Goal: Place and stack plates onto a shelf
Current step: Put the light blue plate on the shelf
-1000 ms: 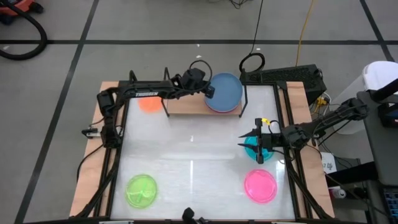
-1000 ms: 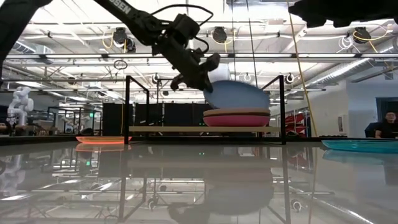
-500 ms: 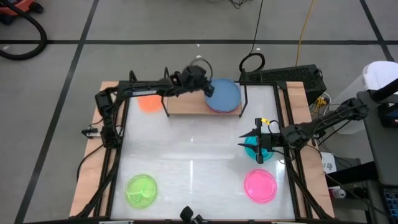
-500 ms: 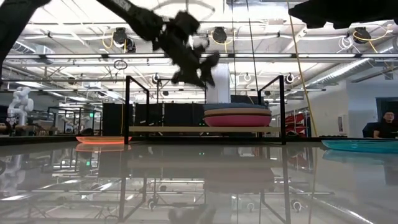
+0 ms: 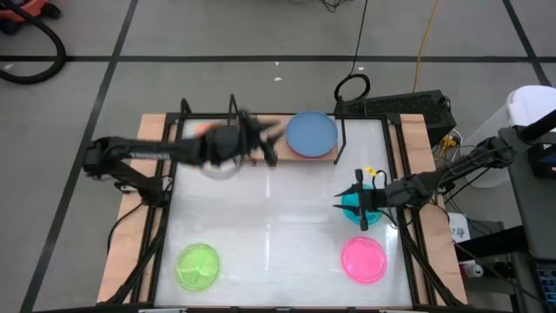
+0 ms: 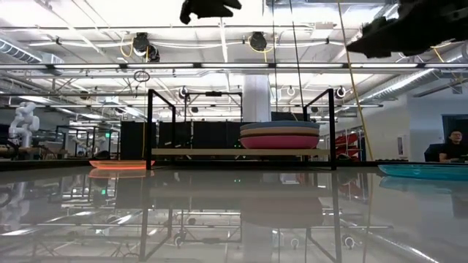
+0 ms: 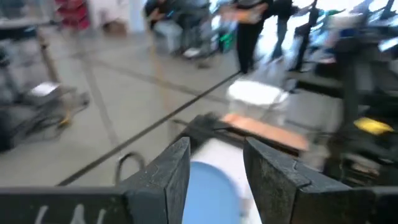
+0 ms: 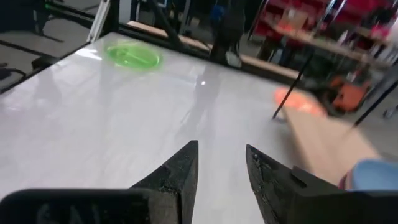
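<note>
On the light-wood shelf [image 5: 261,146] a blue plate [image 5: 311,133] lies flat on top of a stack, with a salmon and a magenta plate under it [image 6: 279,139]. My left gripper [image 5: 268,149] is open and holds nothing. It hangs high above the table, left of the stack. In its wrist view the blue plate [image 7: 208,193] shows beyond the fingers. My right gripper [image 5: 346,200] stands open over a teal plate [image 5: 365,211] on the table. An orange plate [image 6: 117,164] lies on the table left of the shelf.
A lime green plate [image 5: 198,265] lies near the table's front left and a hot pink plate [image 5: 363,259] near its front right. Thin black uprights [image 6: 150,128] stand at the shelf's ends. The white tabletop [image 5: 269,217] between the plates is bare. A person [image 6: 455,146] sits in the room behind.
My left gripper has let go of the blue plate, which leaned tilted on the stack and now lies flat on top. The gripper has risen fast and drawn back from the shelf toward the table's left and near side.
</note>
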